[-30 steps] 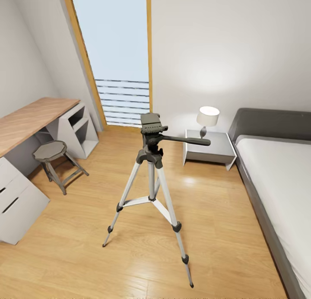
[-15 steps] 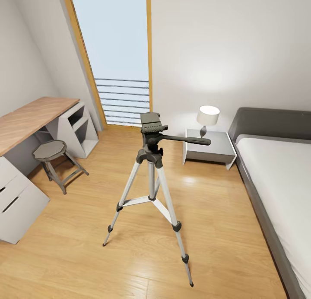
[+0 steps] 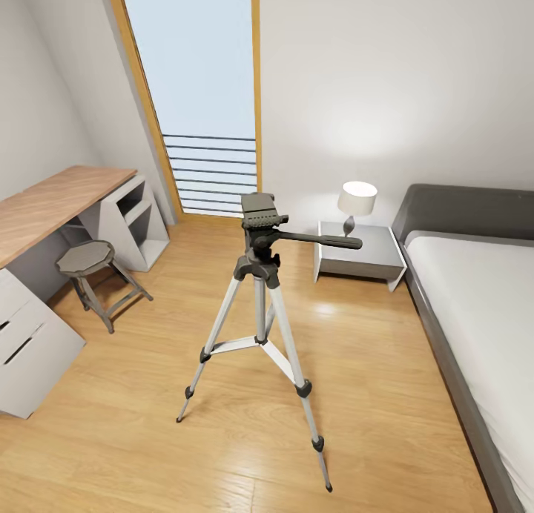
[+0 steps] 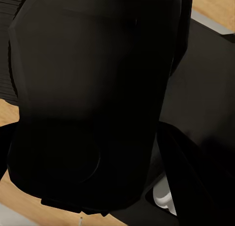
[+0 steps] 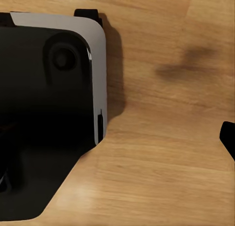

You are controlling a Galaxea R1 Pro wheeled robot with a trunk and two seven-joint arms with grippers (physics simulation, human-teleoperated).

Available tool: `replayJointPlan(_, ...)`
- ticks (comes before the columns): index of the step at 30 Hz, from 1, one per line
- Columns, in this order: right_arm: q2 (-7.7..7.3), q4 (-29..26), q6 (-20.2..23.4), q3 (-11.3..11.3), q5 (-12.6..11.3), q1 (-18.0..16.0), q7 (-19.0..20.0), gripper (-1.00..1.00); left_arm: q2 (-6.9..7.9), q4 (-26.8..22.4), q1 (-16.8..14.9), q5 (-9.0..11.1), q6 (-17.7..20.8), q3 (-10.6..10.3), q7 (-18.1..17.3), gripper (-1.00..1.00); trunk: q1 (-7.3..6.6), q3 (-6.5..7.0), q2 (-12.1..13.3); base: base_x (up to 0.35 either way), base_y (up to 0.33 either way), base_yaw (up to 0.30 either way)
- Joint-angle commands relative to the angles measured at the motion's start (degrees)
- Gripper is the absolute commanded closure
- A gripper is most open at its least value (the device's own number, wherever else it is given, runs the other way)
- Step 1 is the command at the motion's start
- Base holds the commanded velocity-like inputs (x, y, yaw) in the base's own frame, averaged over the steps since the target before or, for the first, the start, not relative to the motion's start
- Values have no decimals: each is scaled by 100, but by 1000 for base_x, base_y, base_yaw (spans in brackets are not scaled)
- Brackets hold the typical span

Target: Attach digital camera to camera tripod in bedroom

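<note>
The camera tripod (image 3: pixel 259 305) has silver legs with black joints and a black head. The floor (image 3: pixel 371 379) is honey-toned wood plank; the walls (image 3: pixel 386 83) pale grey. At three o'clock, the bed (image 3: pixel 475 290) is grey with white bedding.

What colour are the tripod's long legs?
Silver, with black joints and feet. The camera tripod shows best in the head view.
</note>
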Motion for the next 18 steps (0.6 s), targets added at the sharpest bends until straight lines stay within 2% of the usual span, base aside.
replayJointPlan(1, -4, 11, -4, -49, 56, -7, 15, -100, -1, 1, -1, 39, -10, -47, 9, 100, 3, -9, -9, 0, 0, 0)
replayJointPlan(9, 2, 7, 2, -53, 57, -7, -2, -100, -1, 1, -3, 39, -10, -47, 9, 100, 3, -9, -9, 0, 0, 35)
replayJointPlan(18, 7, 3, 5, -50, 57, -7, -8, -100, -1, 1, -2, 39, -10, -47, 9, 100, 3, -9, -9, 0, 0, 225)
